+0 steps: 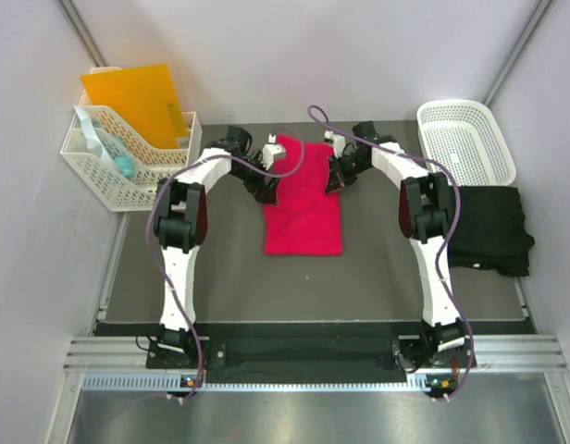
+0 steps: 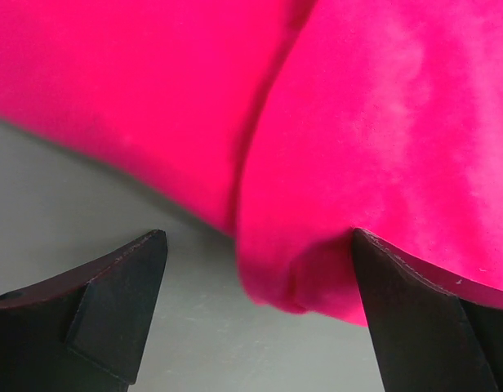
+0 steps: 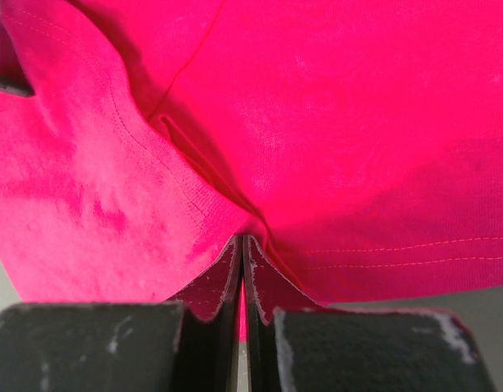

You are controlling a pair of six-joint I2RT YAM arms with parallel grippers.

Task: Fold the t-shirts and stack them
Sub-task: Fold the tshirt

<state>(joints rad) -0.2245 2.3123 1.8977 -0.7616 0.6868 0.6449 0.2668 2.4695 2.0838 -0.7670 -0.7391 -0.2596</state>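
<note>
Well, at far left a white lattice bin (image 1: 100, 176) holds an orange folder (image 1: 137, 97). The left tool (image 2: 258, 237) stands spread wide, with a fold of the pinkish-red t-shirt (image 1: 303, 213) just beside one finger. That shirt lies as a long strip mid-bench (image 1: 220, 277). The right tool (image 3: 240, 245) is pressed together, pinching the red cloth. Further right stands a white basket (image 1: 424, 116), and the black t-shirt (image 1: 489, 227) lies nearer, at the bench's right edge.

The folded t-shirt (image 1: 303, 203) lies mid-table (image 1: 220, 268). The other t-shirt (image 1: 489, 227) lies at its right edge, a lattice basket (image 1: 465, 139) just behind. A file rack (image 1: 128, 162) stands back left.
</note>
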